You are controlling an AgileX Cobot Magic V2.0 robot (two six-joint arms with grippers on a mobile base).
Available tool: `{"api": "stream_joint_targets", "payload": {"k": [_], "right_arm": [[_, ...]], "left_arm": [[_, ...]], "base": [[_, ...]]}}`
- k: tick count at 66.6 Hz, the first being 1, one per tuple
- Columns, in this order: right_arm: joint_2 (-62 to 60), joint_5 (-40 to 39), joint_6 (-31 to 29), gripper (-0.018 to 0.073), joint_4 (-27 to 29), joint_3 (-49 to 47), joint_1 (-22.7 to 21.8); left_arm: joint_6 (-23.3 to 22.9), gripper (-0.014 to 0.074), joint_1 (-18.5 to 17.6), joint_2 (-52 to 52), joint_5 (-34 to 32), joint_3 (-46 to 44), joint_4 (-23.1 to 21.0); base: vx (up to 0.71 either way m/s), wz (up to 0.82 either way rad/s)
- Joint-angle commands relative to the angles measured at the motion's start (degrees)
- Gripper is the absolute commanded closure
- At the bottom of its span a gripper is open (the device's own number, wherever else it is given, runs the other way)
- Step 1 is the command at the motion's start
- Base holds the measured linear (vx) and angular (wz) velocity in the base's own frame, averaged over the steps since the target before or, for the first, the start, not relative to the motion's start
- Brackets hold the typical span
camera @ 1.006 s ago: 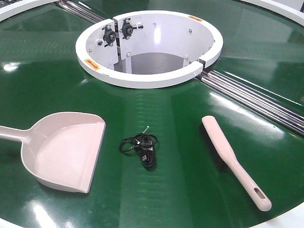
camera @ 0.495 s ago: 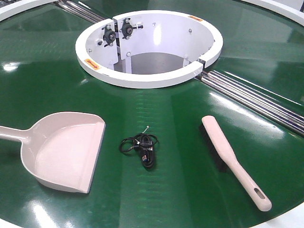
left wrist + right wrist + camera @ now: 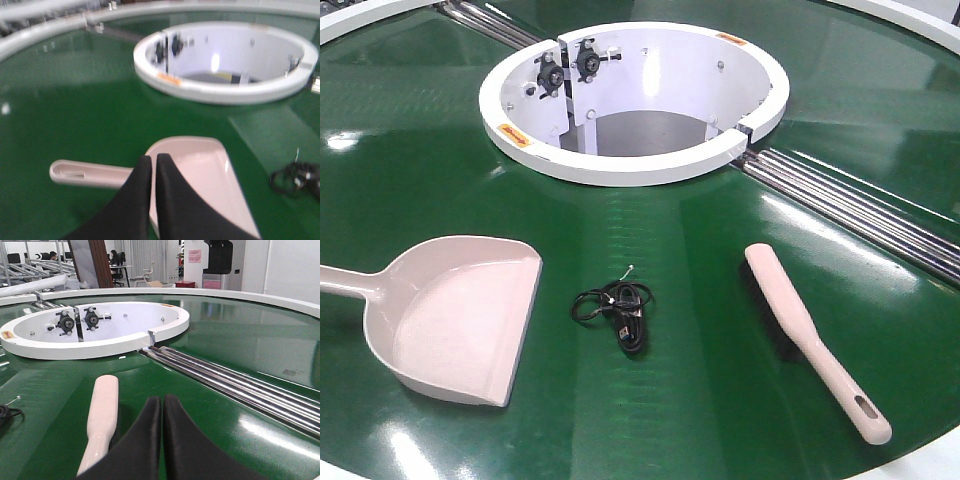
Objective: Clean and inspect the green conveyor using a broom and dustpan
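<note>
Exterior front-facing, taking in the whole spread: green conveyor [image 3: 670,250] glossy from edge to edge, white ring hub [image 3: 620,165] at the back, silver roller strips [image 3: 860,210] running off to the right. Flat on the belt at the left, dustpan [image 3: 460,320], mouth toward the middle, handle cut by the left edge of the picture. Over at the right, broom [image 3: 810,335], black bristles showing along its left side, slotted handle end nearest the camera. Between the two and touching neither, black coiled cable [image 3: 620,312]. Pincers seen only from the wrists.

Left wrist-mounted now, and blurred: left gripper [image 3: 152,159] with fingers pressed together tip to tip. Right behind those tips, dustpan [image 3: 200,170] at the join of handle and scoop; not touching, the tips hovering well above it. Full handle on show here, hollow end and all. Cable out at the far right edge.

Right wrist-mounted, much sharper: right gripper [image 3: 161,399] likewise pressed together. Just left of the fingers, broom [image 3: 102,415], head pointing away toward the hub, a sliver of green between it and the pincer. Roller strips close by on the right, and far beyond the belt's white rim, people [image 3: 117,255] and chairs [image 3: 147,272], visible from nowhere else
</note>
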Motion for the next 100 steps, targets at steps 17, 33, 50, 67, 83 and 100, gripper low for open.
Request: {"api": "stream_joint_targets", "payload": {"k": [17, 33, 50, 67, 83, 100], "right_arm": [[-0.6, -4.5, -0.5, 0.0568, -0.4, 0.2, 0.1], [-0.6, -4.5, -0.5, 0.0568, -0.4, 0.2, 0.1], [-0.6, -4.5, -0.5, 0.0568, -0.4, 0.2, 0.1], [-0.6, -4.5, -0.5, 0.0568, -0.4, 0.2, 0.1], [-0.6, -4.5, -0.5, 0.0568, -0.4, 0.2, 0.1], [-0.6, -4.5, -0.5, 0.0568, -0.4, 0.2, 0.1]], "left_arm": [[-0.6, 0.0591, 0.2, 11.5, -0.2, -2.4, 0.8], [-0.8, 0.0372, 0.2, 16.0, 4.3, -3.3, 8.0], [-0.5, 0.0015, 0.2, 16.0, 2.6, -3.3, 8.9], [1.3, 0.0000, 0.2, 16.2, 6.6, -5.4, 4.4], [19.5, 0.0011, 0.2, 28.1, 27.2, -24.0, 3.6], [29.8, 0.0011, 0.2, 47.8, 45.9, -41.7, 4.4]], "base": [[0.00, 0.00], [0.00, 0.00], [0.00, 0.00], [0.00, 0.00], [0.00, 0.00], [0.00, 0.00]]}}
